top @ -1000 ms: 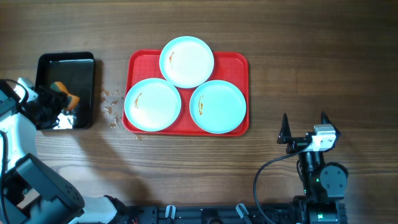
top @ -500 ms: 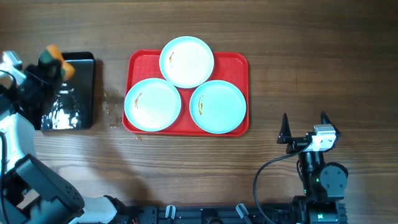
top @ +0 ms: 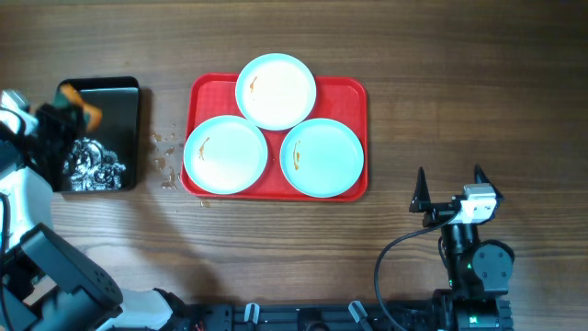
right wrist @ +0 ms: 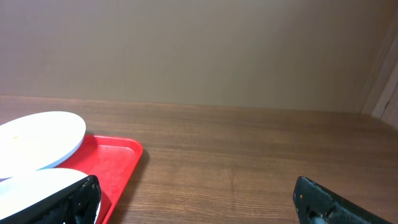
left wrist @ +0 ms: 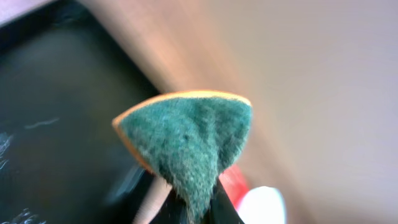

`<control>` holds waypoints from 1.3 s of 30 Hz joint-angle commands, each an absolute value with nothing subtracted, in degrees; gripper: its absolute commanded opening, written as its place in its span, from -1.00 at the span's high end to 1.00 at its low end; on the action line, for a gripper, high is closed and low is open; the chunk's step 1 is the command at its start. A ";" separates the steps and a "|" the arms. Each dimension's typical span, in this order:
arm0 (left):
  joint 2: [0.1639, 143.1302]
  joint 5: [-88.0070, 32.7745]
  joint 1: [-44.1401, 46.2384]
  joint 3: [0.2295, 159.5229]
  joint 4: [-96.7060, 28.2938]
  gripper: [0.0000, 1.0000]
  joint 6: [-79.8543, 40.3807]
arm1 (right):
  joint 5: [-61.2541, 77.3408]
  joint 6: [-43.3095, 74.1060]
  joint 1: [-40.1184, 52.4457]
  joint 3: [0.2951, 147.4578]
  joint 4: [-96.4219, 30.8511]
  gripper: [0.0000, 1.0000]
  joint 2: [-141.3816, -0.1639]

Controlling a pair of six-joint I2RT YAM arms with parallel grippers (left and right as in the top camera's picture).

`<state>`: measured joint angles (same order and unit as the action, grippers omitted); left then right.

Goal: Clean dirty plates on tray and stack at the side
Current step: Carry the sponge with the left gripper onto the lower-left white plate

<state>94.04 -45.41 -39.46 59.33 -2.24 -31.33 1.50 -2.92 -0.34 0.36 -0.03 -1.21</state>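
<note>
Three plates (top: pixel 276 90) lie on the red tray (top: pixel 354 97), orange-brown smears showing, none stacked aside | left pincer (left wrist: pixel 196 208) pinching a green-faced sponge (left wrist: pixel 189 140) over the black tray (top: pixel 124 110) | right pincer (top: pixel 450 188) spread, well apart from the plates, above the tabletop (top: pixel 478 74) | judged: wiping not yet begun, all cleaning and stacking left

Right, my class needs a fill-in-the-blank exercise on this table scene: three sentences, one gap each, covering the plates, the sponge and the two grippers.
1. The red tray carries ___ plates.
2. The left gripper, over the black tray, is shut on a sponge whose scouring face is ___.
3. The right gripper stands ___ and holds nothing.

Missing words: three; green; open.
</note>
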 commanded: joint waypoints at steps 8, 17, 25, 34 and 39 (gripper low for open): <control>91.57 -81.58 -38.04 59.94 22.61 0.92 -74.11 | 2.61 -3.44 -0.62 0.30 0.12 -0.99 -1.08; 91.50 -89.32 -24.86 59.90 22.33 0.92 -70.02 | 2.61 -3.44 -0.62 0.30 0.12 -0.99 -1.08; 91.53 -86.32 -11.73 59.90 20.97 0.93 -61.56 | 2.61 -3.42 -0.62 0.30 0.12 -0.99 -1.08; 91.53 -51.96 -8.82 59.90 -8.86 0.93 -33.39 | 2.61 -3.44 -0.62 0.30 0.12 -0.99 -1.08; 91.53 -43.40 -7.57 59.90 -23.86 0.92 -21.10 | 2.61 -3.44 -0.62 0.30 0.12 -0.99 -1.08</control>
